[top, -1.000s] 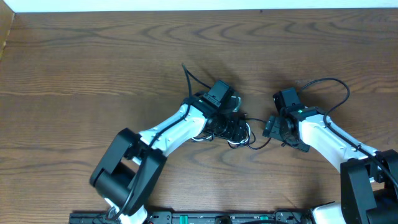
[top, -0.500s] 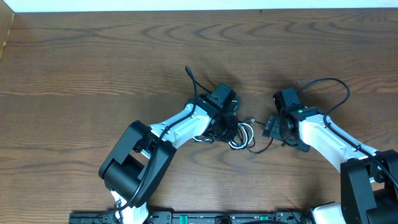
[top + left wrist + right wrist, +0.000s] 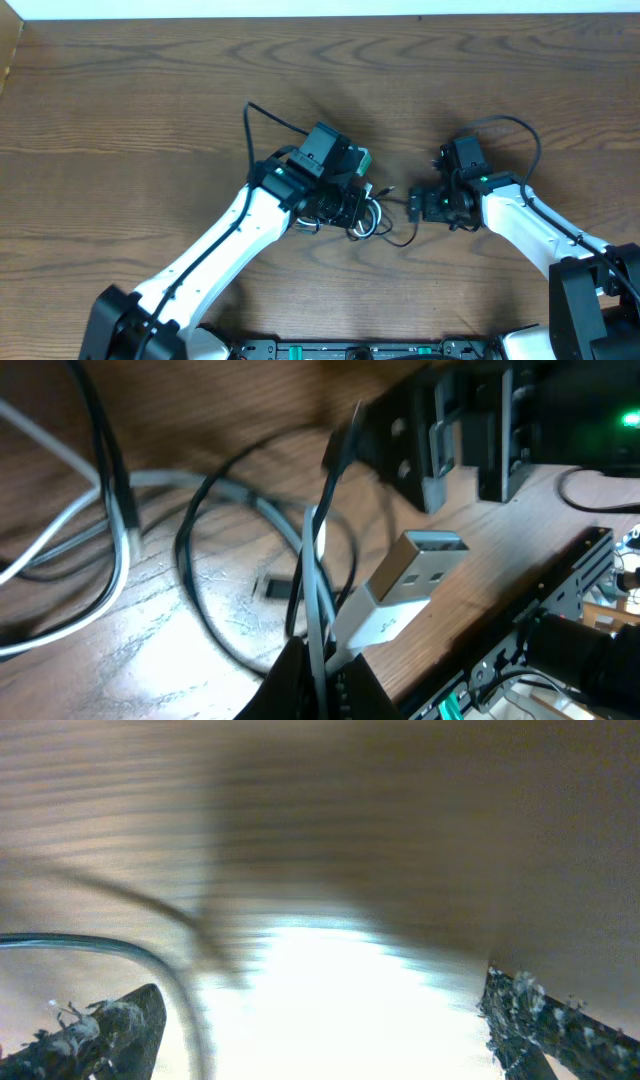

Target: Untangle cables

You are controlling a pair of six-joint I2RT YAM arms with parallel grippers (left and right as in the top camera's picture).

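The whole tangle (image 3: 371,214) may be dragged by the left gripper (image 3: 322,675) clamped on the white USB cable (image 3: 398,598), the three-o'clock right gripper (image 3: 414,204) being open.

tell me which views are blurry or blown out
Overhead: sharp, evenly lit table, only soft shadows. Left wrist: white USB plug crisp, cables behind it soft. Right wrist: wood smeared by blur, blown-out glare mid-frame.

The desk (image 3: 150,100) lies open along the far side and to the left. Between the left claw (image 3: 360,208) and the right claw (image 3: 414,205) only a narrow gap shows, crossed by the cables (image 3: 372,228). The left arm (image 3: 220,250) and the right arm (image 3: 530,225) bar the near side.
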